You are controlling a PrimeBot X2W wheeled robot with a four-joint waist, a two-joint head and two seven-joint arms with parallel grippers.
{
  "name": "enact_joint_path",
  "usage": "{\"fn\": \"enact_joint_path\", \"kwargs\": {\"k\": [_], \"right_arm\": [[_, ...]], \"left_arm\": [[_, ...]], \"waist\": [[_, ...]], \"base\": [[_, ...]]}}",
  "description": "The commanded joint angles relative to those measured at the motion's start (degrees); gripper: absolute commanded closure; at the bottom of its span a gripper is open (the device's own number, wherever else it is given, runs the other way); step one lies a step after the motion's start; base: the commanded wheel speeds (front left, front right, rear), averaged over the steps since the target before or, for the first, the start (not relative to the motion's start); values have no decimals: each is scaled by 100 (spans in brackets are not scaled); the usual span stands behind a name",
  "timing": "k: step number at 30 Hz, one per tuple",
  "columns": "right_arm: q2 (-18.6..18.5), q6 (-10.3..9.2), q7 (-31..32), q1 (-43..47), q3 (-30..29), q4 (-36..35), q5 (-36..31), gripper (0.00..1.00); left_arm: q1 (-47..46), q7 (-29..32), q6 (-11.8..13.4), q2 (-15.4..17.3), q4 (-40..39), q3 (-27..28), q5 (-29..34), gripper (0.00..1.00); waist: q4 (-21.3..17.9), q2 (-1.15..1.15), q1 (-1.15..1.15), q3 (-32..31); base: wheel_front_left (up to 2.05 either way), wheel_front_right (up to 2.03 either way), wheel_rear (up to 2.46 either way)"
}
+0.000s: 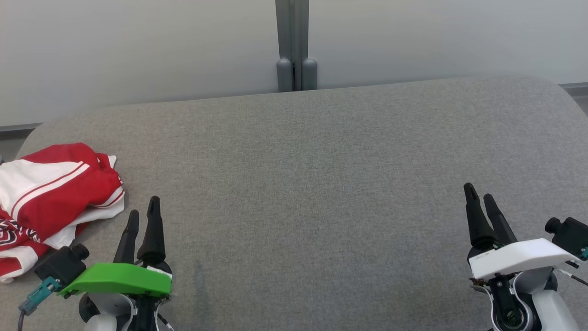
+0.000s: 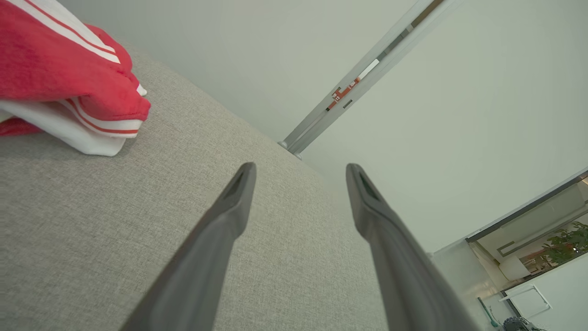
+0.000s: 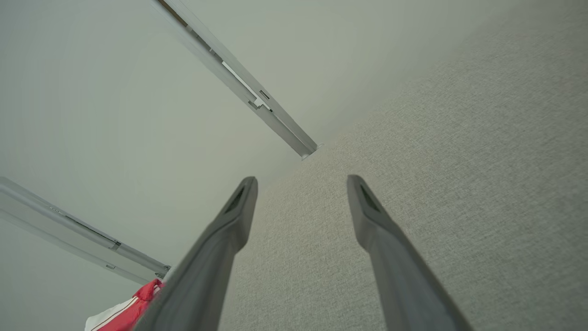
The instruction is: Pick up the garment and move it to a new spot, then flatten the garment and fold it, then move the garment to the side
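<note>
The garment (image 1: 50, 197) is red and white with thin stripes, lying crumpled at the left edge of the grey fabric surface (image 1: 312, 184). In the left wrist view the garment (image 2: 59, 69) fills the upper left corner. My left gripper (image 1: 143, 211) stands open just right of the garment, nothing between its fingers; the gap is also plain in its wrist view (image 2: 301, 172). My right gripper (image 1: 477, 192) is open over bare fabric at the far right, again empty in its wrist view (image 3: 302, 184). A scrap of the garment (image 3: 128, 312) shows at that view's lower left.
A pale wall (image 1: 138, 46) runs behind the surface, with a grey vertical post (image 1: 296, 46) at its middle. The surface's rounded far corners lie at the upper left and upper right. Bare fabric stretches between the two grippers.
</note>
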Motion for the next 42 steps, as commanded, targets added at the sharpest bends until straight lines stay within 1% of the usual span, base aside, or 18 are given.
{"fn": "enact_joint_path", "kwargs": {"k": [1,22,42], "right_arm": [[-54,3,-57,-43,26,-101,-215,0],[-92,4,-284,44,286,-257,-1606,0],[-21,4,-429,170,304,-351,-2729,0]], "left_arm": [[-207,-53,5,61,-31,-14,214,0],[-304,-398,61,127,322,-174,1747,0],[-324,-675,143,148,586,-191,2798,0]], "waist": [[2,0,0,1],[29,0,0,13],[39,0,0,14]], "base": [[0,0,0],[0,0,0],[0,0,0]]}}
